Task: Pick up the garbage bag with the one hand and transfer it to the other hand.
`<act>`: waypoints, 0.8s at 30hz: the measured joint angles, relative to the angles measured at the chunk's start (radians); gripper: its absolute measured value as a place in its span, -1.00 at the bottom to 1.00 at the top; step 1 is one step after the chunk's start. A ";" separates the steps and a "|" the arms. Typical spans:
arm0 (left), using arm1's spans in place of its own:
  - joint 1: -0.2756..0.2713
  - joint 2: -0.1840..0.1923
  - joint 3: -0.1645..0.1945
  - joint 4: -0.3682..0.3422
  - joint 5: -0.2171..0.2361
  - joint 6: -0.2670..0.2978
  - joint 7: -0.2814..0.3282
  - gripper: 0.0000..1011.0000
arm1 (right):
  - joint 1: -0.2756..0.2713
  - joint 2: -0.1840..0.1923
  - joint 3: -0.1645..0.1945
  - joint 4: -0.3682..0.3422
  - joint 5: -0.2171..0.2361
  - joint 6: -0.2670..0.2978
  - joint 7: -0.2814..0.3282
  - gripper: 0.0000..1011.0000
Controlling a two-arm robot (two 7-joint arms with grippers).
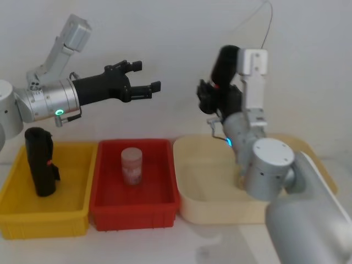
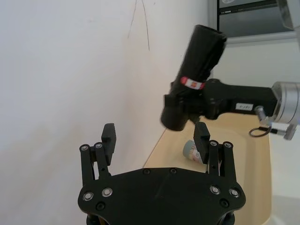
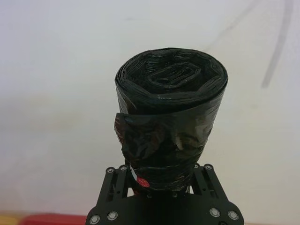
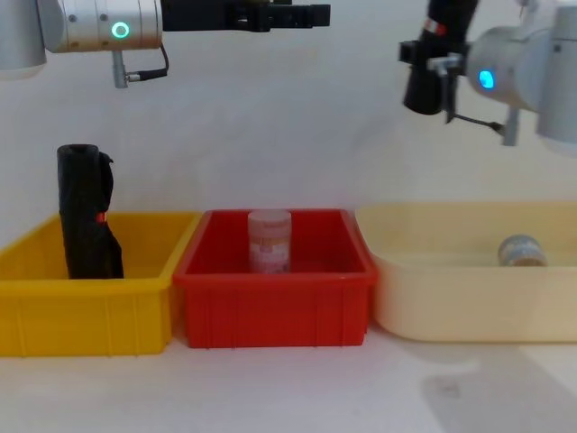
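High above the beige tray [image 1: 190, 206], the right gripper [image 1: 212, 99], on the blue-lit arm, is pinching the garbage bag [image 1: 224, 67] near its lower end, so most of the slim black roll stands up and leans a little above the jaws; its narrow red-and-white label band [image 2: 192, 83] sits just above the grip, and whatever is printed on it is too small to read. The left gripper [image 1: 144, 77], on the green-lit arm, hangs at about the same height over the yellow bin [image 1: 16, 181] and red bin [image 1: 107, 206], fingers spread and pointing toward the roll, with a clear gap of air between them. From how things lie, the roll now sits with the blue-lit arm, so the exchange looks largely made. The risk I see is slippage: the hold is low on a long, smooth plastic roll, and the loose outer wrap seen in the right wrist view could let the roll tilt or slide through the jaws and fall into the beige tray, where a small labelled can [image 4: 521, 251] lies. A quick swing of the arm would make that more likely. A second black roll [image 1: 40, 162] with a loose flap stands in the yellow bin, and a pale jar [image 1: 132, 166] stands in the red bin; the jar's reddish label cannot be read either. A small white tag [image 2: 245, 107] on the right gripper's body carries writing too fine to make out.
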 joint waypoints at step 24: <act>0.000 0.000 0.000 0.000 0.000 0.000 0.000 0.98 | -0.093 0.093 0.010 -0.153 -0.020 0.113 0.080 0.12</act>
